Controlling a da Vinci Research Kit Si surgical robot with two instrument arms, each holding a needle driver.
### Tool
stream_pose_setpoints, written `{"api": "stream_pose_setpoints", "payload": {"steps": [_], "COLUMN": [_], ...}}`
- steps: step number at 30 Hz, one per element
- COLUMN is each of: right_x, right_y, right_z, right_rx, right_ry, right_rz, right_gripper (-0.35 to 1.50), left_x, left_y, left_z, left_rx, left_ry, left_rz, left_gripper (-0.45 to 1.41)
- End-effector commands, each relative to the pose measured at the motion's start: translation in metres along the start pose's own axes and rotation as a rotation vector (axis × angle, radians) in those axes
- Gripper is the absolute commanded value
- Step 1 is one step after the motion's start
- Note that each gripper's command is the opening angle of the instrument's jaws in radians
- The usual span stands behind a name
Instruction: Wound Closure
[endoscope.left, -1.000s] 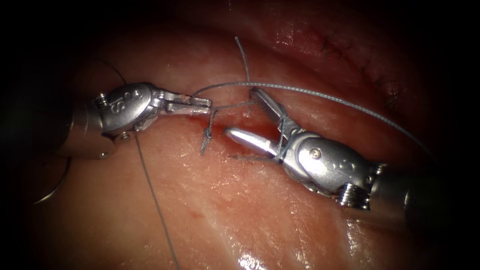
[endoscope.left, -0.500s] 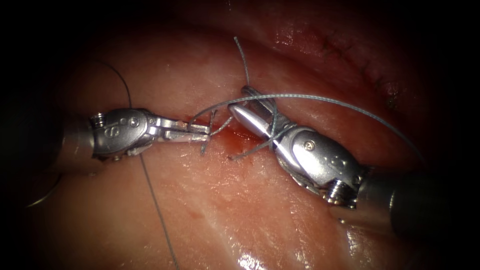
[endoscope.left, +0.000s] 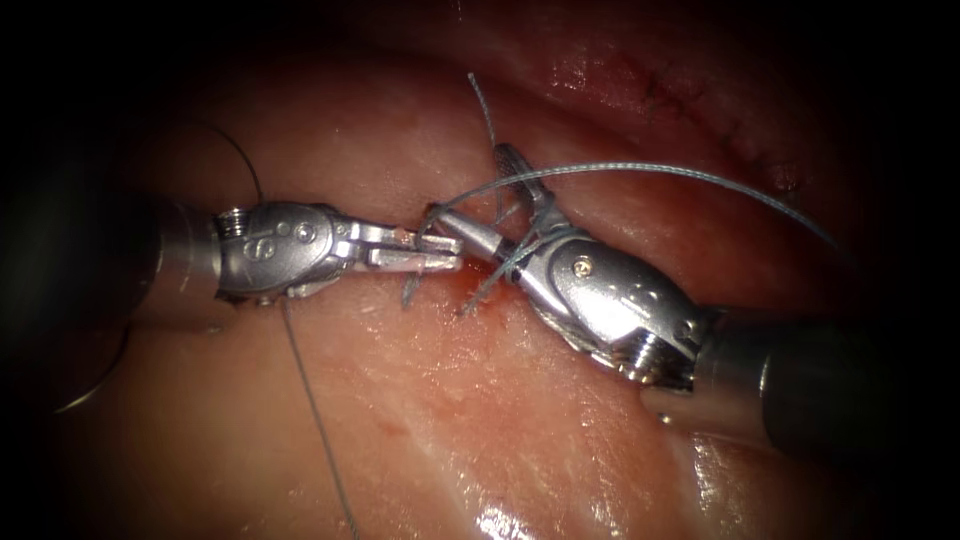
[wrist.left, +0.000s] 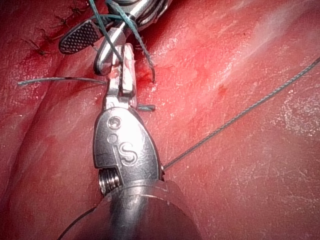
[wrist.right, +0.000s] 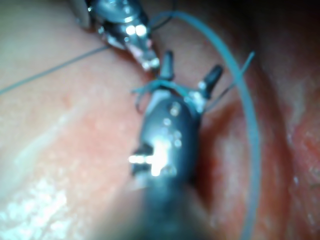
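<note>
Two end effectors, one suture thread, one cut.

Endoscope view: the left end effector (endoscope.left: 440, 252) comes in from centre left. Its jaws are pressed together, pinching the thread (endoscope.left: 650, 168) just beside the cut (endoscope.left: 470, 285). The right end effector (endoscope.left: 472, 186) comes in from lower right with its jaws spread, gripping nothing. One jaw points to the upper centre, the other towards the left tool's tips. Turns of thread are wound around both jaws at their base. One long strand arcs away to the right edge and a thinner dark strand runs to the bottom edge. Three short frayed ends count near the cut: one rising, two hanging. A faint pale arc (endoscope.left: 90, 390) lies in the dark lower left; cannot tell whether it is the needle. The tissue (endoscope.left: 450, 420) is pink, wet and glossy, with red fluid (endoscope.left: 485, 272) at the cut. A dark row of older stitches (endoscope.left: 700, 100) sits at upper right.

Left wrist view: the left end effector (wrist.left: 127, 52) is polished steel, jaws closed, a teal thread (wrist.left: 240, 112) stub beside them. The right tool's serrated jaw (wrist.left: 80, 37) is open, with thread looped behind it. The tissue (wrist.left: 250, 190) is red and finely grained.

Right wrist view: the right end effector (wrist.right: 192, 65) has its jaws apart with thread (wrist.right: 250, 125) across their base. The tissue (wrist.right: 60, 150) glistens.
</note>
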Motion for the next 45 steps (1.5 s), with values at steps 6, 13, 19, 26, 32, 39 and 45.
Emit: {"api": "stream_pose_setpoints", "payload": {"steps": [6,13,19,26,32,39,45], "right_x": [-0.0009,-0.0013,-0.0014,-0.0016,-0.0019,-0.0021,-0.002], "right_y": [0.0005,0.0015,0.0023,0.0034,0.0036,0.0038,0.0034], "right_z": [0.0014,0.0028,0.0042,0.0053,0.006,0.0066,0.0063], "right_rx": [-0.02,-0.05,-0.07,-0.088,-0.104,-0.119,-0.142], "right_ry": [-0.026,-0.066,-0.097,-0.143,-0.211,-0.257,-0.238], "right_rz": [-0.011,-0.023,-0.023,-0.038,-0.049,-0.051,-0.044], "right_gripper": [1.0,0.95,0.9,0.86,0.83,0.63,-0.35], "left_x": [-0.0015,-0.0013,-0.0008,-0.0001,0.0002,0.0,-0.0001], "left_y": [-0.0004,-0.0001,0.0005,-0.0003,-0.0009,-0.0013,-0.0014], "left_z": [0.0013,0.0011,0.0014,0.0013,0.001,0.0008,0.0005], "left_rx": [0.021,0.097,0.14,0.204,0.235,0.246,0.246], "left_ry": [-0.025,-0.106,-0.182,-0.251,-0.311,-0.337,-0.345], "left_rz": [0.005,-0.043,-0.075,-0.104,-0.113,-0.129,-0.142], "left_gripper": [-0.45,-0.45,-0.45,-0.45,-0.45,-0.45,-0.45]}}
